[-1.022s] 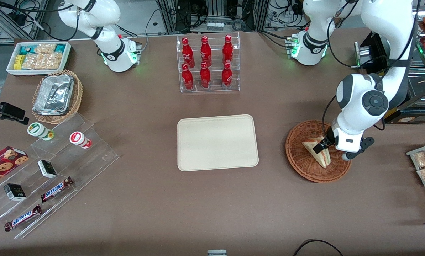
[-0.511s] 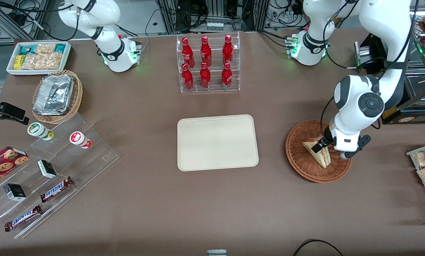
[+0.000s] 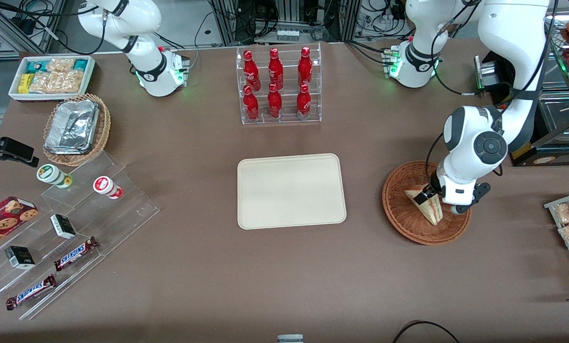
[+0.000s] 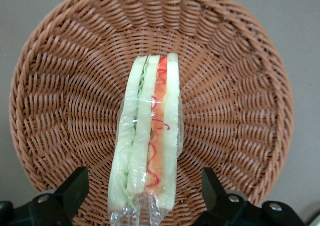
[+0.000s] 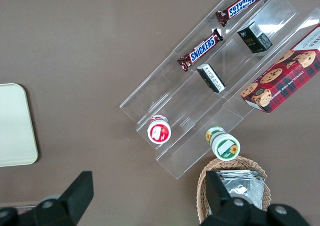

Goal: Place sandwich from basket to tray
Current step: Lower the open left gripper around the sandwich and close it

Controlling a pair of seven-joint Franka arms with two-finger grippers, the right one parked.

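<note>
The 2 fingers [image 4: 75,188] of the gripper [image 4: 142,193] stand wide apart with nothing in them, 1 on each flat side of the sandwich [image 4: 147,136], clear of the bread. The wedge stands on edge in the basket [image 4: 235,75], its striped cut edge facing up at the wrist camera and its long axis running straight away between the fingers, so closing should press the 2 bread faces. The gripper sits just above its near end. The tray [image 3: 291,190] lies on the desk [image 3: 284,276], well apart, near the middle.
</note>
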